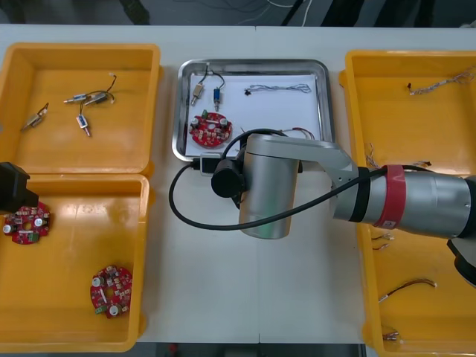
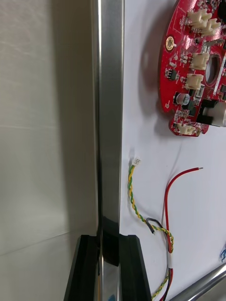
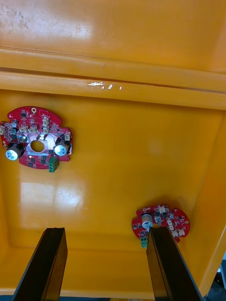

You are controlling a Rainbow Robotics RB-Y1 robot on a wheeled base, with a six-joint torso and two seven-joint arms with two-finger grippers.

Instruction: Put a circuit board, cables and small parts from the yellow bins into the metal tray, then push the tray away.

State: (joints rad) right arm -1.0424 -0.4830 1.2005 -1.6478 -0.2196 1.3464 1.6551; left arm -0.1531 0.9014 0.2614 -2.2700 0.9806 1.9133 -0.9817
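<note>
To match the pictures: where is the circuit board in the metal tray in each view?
Front view: the circuit board lies in the metal tray's near-left corner.
Right wrist view: it lies past the red and yellow cable, inside the rim.
Left wrist view: the open left gripper faces two other boards in a yellow bin.
Shared landmark: the tray's near rim, clamped by the right gripper.

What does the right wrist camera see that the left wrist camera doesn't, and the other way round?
Right wrist view: the right hand closed on the metal tray's rim, with a red and yellow cable and one circuit board on its white inside. Left wrist view: the open left hand over a yellow bin holding two circuit boards. Both: red circuit boards and black fingers.
</note>
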